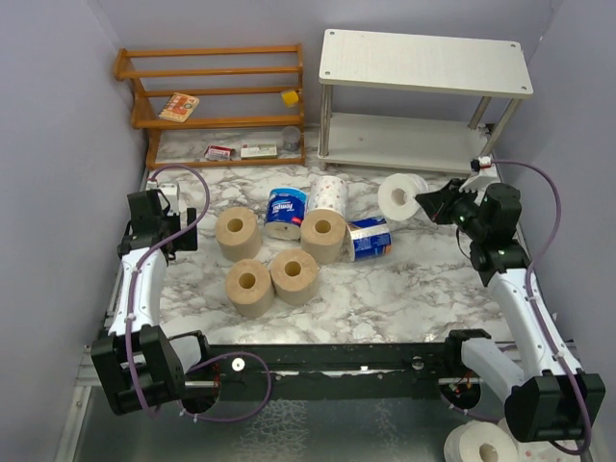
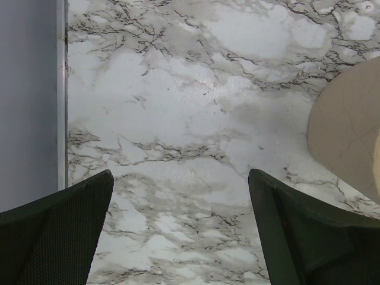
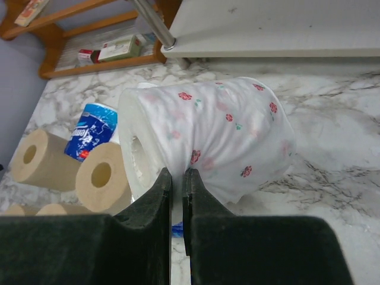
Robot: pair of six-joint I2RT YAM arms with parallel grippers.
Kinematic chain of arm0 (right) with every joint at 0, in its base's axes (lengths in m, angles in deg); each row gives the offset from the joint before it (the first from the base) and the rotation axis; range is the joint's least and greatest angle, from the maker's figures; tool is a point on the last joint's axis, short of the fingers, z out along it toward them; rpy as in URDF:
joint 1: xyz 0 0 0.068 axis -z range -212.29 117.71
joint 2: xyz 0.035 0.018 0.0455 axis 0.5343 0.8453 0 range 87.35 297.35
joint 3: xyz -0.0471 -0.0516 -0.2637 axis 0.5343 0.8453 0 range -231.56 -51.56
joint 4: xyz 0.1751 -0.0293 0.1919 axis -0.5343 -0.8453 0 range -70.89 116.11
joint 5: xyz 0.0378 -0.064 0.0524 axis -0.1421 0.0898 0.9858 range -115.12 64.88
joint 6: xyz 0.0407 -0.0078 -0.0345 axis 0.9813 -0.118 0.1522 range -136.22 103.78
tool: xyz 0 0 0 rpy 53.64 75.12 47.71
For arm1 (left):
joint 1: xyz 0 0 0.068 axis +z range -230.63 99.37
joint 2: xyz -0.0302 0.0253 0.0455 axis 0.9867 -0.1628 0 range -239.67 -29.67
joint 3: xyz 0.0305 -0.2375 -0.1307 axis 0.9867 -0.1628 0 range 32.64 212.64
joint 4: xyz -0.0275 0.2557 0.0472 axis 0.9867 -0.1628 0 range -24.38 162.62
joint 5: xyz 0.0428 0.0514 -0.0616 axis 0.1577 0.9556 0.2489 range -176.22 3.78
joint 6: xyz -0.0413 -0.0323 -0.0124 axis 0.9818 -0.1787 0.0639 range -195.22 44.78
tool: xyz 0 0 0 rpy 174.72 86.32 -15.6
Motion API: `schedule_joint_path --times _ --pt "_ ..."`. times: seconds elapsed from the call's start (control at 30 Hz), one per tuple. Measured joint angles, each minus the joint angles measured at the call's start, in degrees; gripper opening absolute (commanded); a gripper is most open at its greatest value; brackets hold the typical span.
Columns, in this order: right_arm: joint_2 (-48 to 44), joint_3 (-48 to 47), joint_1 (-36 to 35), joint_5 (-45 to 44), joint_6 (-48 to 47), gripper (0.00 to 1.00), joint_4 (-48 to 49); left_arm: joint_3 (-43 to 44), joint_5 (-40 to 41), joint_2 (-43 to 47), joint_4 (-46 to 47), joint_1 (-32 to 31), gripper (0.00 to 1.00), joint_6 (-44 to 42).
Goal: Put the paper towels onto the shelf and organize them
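Before the shelf's point(image 1: 423, 60) front edge, right pincer point(image 3: 176, 177) grips white roll point(image 3: 225, 136).

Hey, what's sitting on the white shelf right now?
The top board is bare, and so is the lower board's front. Its back is bare too.

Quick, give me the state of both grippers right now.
Left gripper: open, holding nothing, above the marble table.
Right gripper: shut on the white flower-printed roll, pinching it near one end.
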Motion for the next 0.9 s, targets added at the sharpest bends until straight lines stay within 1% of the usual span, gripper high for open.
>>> schedule_joint_path --times 0.13,0.2,0.33,0.4,0.5,0.63,0.7,0.77,0.83,0.9 --pt "1.8 -0.4 0.0 3.9 2.7 0.01 1.2 0.0 0.6 -0.4 -0.1 0.0 0.99 0.0" --pt "3.1 -1.0 0.0 4.6 6.1 0.01 1.5 0.0 0.9 -0.4 -0.1 0.0 0.99 0.0" --pt "5.4 -0.3 1.2 6.0 15.1 0.01 8.0 0.0 1.2 -0.5 -0.1 0.0 0.99 0.0" --pt "7.5 -0.3 2.9 6.3 20.8 0.01 11.6 0.0 1.2 -0.6 -0.1 0.0 0.99 0.0" --pt "11.6 -2.2 4.7 5.9 25.5 0.01 13.9 0.0 1.2 -1.4 -0.2 0.0 0.99 0.0" --pt "19.8 -10.0 6.5 3.2 30.9 0.01 14.8 0.0 1.2 -2.4 -0.2 0.0 0.99 0.0" --pt "21.2 -11.8 6.8 2.6 32.0 0.01 16.0 0.0 1.2 -2.4 -0.2 0.0 0.99 0.0" --pt "23.1 -13.5 7.0 2.7 32.2 0.01 18.5 0.0 1.3 -2.4 -0.2 0.0 0.99 0.0" --pt "26.1 -16.6 7.1 3.1 31.3 0.01 18.7 0.0 1.3 -2.4 -0.2 0.0 0.99 0.0" --pt "31.9 -23.2 7.8 4.8 31.1 0.01 17.4 0.0 1.4 -2.4 -0.2 0.0 0.99 0.0"
